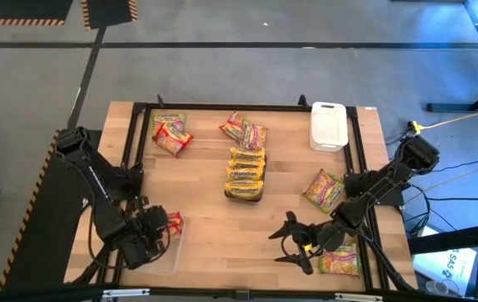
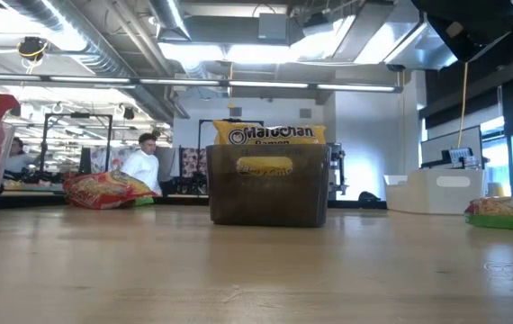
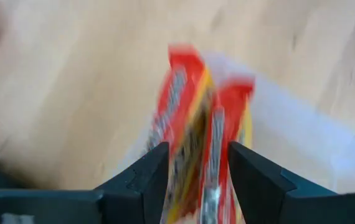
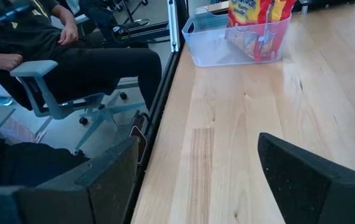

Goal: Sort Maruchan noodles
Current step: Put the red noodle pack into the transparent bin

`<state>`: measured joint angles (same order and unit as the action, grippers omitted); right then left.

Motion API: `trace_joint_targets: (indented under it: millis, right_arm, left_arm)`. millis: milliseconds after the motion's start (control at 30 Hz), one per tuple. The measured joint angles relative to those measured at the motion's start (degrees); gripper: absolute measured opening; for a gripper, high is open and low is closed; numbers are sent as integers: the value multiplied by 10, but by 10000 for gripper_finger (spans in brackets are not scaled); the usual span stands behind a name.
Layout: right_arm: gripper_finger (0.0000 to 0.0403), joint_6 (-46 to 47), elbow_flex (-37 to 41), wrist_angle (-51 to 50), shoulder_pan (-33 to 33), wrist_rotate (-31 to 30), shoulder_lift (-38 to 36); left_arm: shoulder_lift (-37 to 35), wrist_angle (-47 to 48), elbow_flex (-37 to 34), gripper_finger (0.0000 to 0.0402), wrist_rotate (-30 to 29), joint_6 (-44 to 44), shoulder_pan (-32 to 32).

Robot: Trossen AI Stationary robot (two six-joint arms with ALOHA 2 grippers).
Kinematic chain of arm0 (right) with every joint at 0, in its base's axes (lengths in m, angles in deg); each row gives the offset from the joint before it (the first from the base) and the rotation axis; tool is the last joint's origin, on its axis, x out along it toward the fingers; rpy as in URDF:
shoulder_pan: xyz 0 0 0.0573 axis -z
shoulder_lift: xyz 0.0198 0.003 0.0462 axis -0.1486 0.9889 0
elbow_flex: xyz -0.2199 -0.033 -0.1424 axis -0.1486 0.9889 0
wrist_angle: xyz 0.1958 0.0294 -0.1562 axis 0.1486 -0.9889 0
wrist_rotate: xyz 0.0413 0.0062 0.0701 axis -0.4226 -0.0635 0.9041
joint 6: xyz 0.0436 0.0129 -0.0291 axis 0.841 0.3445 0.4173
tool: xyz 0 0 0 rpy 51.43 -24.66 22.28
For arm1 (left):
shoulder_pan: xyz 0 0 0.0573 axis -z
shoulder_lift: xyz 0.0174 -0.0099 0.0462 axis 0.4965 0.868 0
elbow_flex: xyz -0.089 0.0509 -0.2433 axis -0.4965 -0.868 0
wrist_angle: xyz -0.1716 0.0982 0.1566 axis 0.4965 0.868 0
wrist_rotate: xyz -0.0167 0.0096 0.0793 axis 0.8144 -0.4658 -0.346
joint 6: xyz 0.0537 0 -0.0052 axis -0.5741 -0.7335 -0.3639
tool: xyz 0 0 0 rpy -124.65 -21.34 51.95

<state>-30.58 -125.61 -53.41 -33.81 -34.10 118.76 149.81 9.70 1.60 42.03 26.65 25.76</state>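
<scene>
My left gripper (image 1: 162,225) is at the table's near left, over a clear tray (image 1: 172,252), and is part open above a red noodle packet (image 3: 193,106). My right gripper (image 1: 293,243) hovers open near the near right and holds nothing. Yellow packets (image 1: 246,172) are stacked in a dark tray (image 2: 268,193) at mid-table. Red and green packets lie flat at the far left (image 1: 172,134) and far middle (image 1: 244,130). Green packets lie flat on the right (image 1: 323,191) and near the right corner (image 1: 340,260). My left gripper holds its two fingers apart over the red packet, coming from above and pointing down. Two red crinkly edges (image 3: 227,118) show in the gap; I cannot tell whether that is one packet or two. It stands on edge, its lower part inside the clear tray (image 4: 240,46).
A white tray (image 1: 329,126) stands at the far right. A black frame (image 1: 222,106) runs around the table's edge. A person sits on a chair (image 4: 59,68) beyond the table's near edge. Bare wood lies between the clear tray and my right gripper.
</scene>
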Motion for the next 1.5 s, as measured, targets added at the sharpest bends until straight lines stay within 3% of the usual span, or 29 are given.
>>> trace_joint_targets:
  millis: [267,400,500,633,767,867,933,1133,1267,1367,1500]
  right_arm:
    - [308,0,0,0,0,-32,0]
    - [308,0,0,0,0,-29,0]
    - [308,3,0,-10,0,-24,-1]
    - [308,33,0,-82,0,-31,-30]
    - [296,75,-1,-196,0,-62,-82]
    - [273,94,-1,-260,10,-94,-116]
    - [254,96,-1,-285,22,-97,-126]
    - [197,63,-1,-345,71,-93,-127]
    - [164,20,0,-387,107,-93,-128]
    - [144,-8,0,-409,133,-93,-128]
    - [125,-17,5,-418,160,-104,-128]
  left_arm:
    - [0,-89,24,158,-153,-10,-57]
    - [3,-210,23,158,-238,-74,-87]
    - [18,-345,17,158,-258,-176,-113]
    - [58,-520,16,158,-213,-340,-145]
    - [121,-666,16,158,-88,-477,-172]
    - [166,-742,16,158,-10,-538,-190]
    - [188,-775,16,158,-2,-553,-202]
    - [199,-753,15,158,-38,-564,-246]
    - [132,-683,16,158,-41,-569,-275]
    - [63,-568,16,156,-53,-541,-304]
    - [-16,-359,16,138,-102,-435,-360]
